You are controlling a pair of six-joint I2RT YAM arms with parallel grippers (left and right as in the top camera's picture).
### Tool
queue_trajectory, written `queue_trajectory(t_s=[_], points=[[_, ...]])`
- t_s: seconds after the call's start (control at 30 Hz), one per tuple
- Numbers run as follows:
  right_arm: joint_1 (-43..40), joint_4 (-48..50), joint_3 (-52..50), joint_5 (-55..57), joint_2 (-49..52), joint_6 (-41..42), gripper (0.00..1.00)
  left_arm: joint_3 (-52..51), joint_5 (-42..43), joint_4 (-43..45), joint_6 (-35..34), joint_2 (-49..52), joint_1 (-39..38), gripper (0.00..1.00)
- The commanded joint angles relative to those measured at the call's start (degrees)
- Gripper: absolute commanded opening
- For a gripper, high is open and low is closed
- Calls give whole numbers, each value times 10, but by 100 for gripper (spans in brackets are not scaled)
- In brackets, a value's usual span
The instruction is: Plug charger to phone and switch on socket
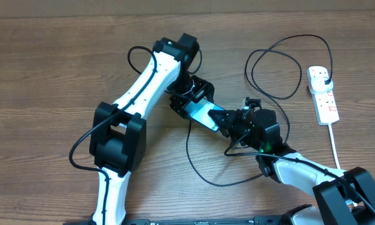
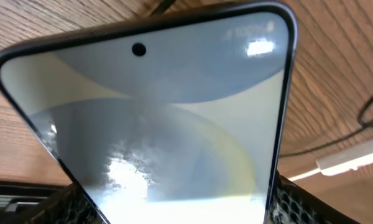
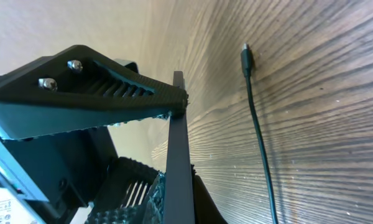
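The phone [image 1: 203, 114], screen lit blue, is held above the table between both grippers. My left gripper [image 1: 197, 103] is shut on its upper end; the phone [image 2: 161, 124] fills the left wrist view between the fingers [image 2: 174, 211]. My right gripper [image 1: 228, 122] is shut on its lower end; in the right wrist view the phone [image 3: 177, 143] shows edge-on between the jaws [image 3: 174, 194]. The charger cable [image 1: 197, 159] loops on the table, and its connector tip [image 3: 246, 55] lies free on the wood. Its black plug [image 1: 325, 78] sits in the white socket strip [image 1: 323, 95].
The strip's thick white cord [image 1: 334, 144] runs toward the front right. The black cable makes a big loop [image 1: 275, 69] at the back right. A white bar [image 2: 354, 158] and a piece of black cable [image 2: 370, 115] show at the right of the left wrist view.
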Motion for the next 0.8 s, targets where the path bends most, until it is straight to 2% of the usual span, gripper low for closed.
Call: queue_trajectory(t_s=[0.0, 0.2, 0.3, 0.37, 0.77], points=[[-17, 21, 13, -12, -12, 28, 4, 6, -4, -2, 80, -5, 21, 80], [-23, 21, 13, -11, -12, 31, 4, 6, 14, 4, 83, -5, 34, 82], [-33, 21, 13, -12, -14, 31, 4, 6, 15, 12, 152, -5, 44, 87], [-41, 20, 13, -13, -14, 30, 4, 6, 14, 23, 189, -5, 49, 87], [-93, 8, 13, -48, -32, 30, 4, 6, 22, 76, 323, -31, 50, 86]])
